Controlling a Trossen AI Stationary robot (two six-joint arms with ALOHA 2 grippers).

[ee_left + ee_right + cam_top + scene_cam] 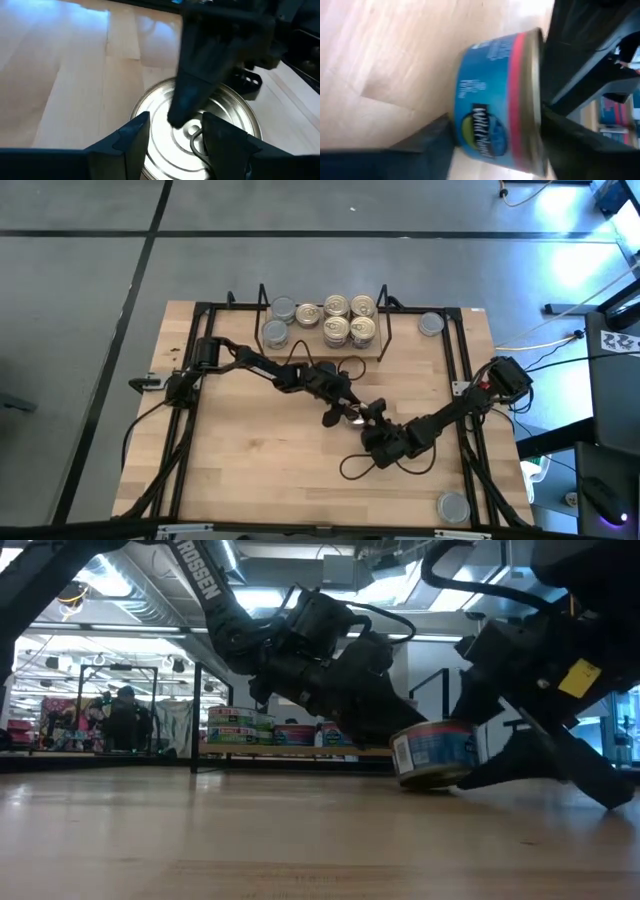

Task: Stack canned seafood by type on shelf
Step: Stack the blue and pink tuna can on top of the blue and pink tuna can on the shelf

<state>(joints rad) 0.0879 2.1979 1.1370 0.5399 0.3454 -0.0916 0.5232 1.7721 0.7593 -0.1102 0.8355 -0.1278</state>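
Handover mid-frame in high view: blue-label can (435, 753) between left gripper (338, 412) and right gripper (366, 416), tilted just above wood. Left fingers are over its lid; right jaws straddle it, grip uncertain. Risk: right grips poorly, can drops, rolls. Shelf (322, 342) upper centre with tins. Pale plank tabletop (250, 450); warehouse racks behind.

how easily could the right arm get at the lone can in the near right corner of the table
Probably not right away: the right end effector is mid-table around a can next to the left end effector. The corner can has nothing around it.
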